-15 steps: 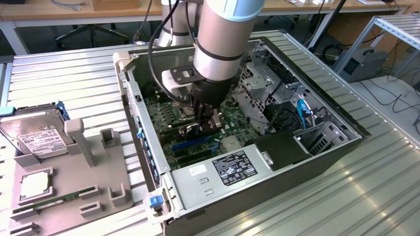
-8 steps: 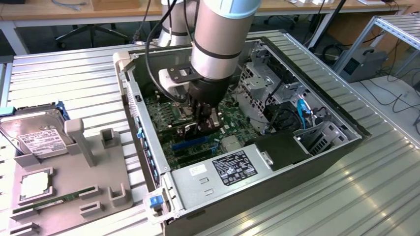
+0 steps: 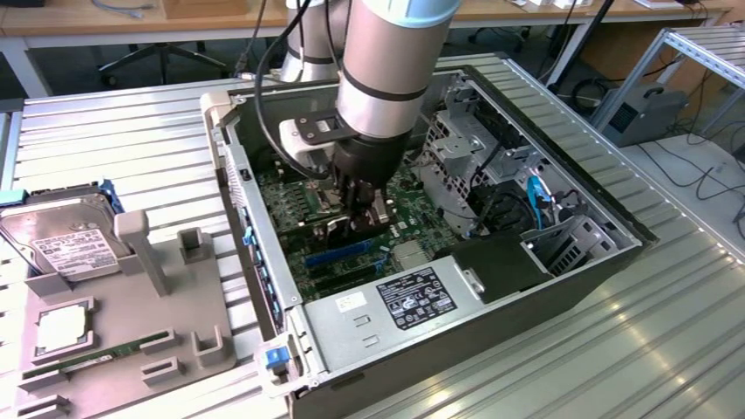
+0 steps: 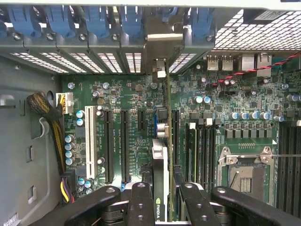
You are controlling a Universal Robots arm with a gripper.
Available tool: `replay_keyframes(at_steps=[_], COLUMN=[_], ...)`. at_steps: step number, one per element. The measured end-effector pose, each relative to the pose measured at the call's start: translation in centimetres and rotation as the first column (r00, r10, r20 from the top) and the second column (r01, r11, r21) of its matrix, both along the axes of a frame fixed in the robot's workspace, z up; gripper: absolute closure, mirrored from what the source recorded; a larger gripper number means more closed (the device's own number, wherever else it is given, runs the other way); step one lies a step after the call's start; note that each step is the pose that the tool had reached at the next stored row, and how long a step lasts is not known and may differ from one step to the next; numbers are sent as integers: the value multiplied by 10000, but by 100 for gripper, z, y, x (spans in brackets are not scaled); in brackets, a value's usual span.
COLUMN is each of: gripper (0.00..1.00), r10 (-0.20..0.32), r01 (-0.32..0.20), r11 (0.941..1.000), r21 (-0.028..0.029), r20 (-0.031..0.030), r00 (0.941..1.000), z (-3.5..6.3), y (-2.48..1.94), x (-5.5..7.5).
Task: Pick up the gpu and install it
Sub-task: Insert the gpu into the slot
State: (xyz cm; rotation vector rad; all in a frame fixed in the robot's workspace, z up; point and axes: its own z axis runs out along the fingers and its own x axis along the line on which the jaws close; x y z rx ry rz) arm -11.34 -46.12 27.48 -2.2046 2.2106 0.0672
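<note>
Reaches straight down into the open computer case (image 3: 524, 314), laid on its side on the ribbed metal table (image 3: 652, 349), with the gripper (image 3: 355, 214) low over the green motherboard (image 3: 291, 196). Clamps the gpu (image 4: 160, 183) between the black fingers (image 4: 141, 202), pressed against both faces of the card: neither wide nor fully closed, narrowed onto the thin card. Holds the gpu upright on its long edge, right at the board, between the long black slots (image 4: 109, 146) and the memory slots (image 4: 202, 150); cannot tell whether seated in a slot or just above one. Points the card's silver bracket (image 4: 162, 42) at the case's rear wall, in among the blue slot latches (image 4: 94, 19) and the perforated slot covers (image 4: 80, 61). Shows a white slot (image 4: 89, 136) beyond the black ones, a yellow-and-black cable bundle (image 4: 49, 113) near the case wall, and the processor socket (image 4: 247, 169) past the memory slots. Stands clear of the silver power supply (image 3: 372, 314) at the near end of the case and of a blue cable (image 3: 536, 196) at the exterior view's right. Outside the case, at the exterior view's left: a grey fixture (image 3: 152, 297), a hard drive (image 3: 64, 236) with a white label at its far end, and a narrow green memory stick (image 3: 87, 358) near its front edge.
</note>
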Motion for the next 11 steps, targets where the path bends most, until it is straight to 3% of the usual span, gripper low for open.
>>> replay_keyframes(at_steps=[8, 9, 11], gripper=[73, 73, 73], r10=[1, -7, -23], r01=[-1, 7, 23], r11=[10000, 10000, 10000], r21=[0, 1, -4], r20=[3, -20, -163], r00=[10000, 10000, 9999], z=[0, -1, 0], y=[1, 0, 0], x=[-24, -21, -3])
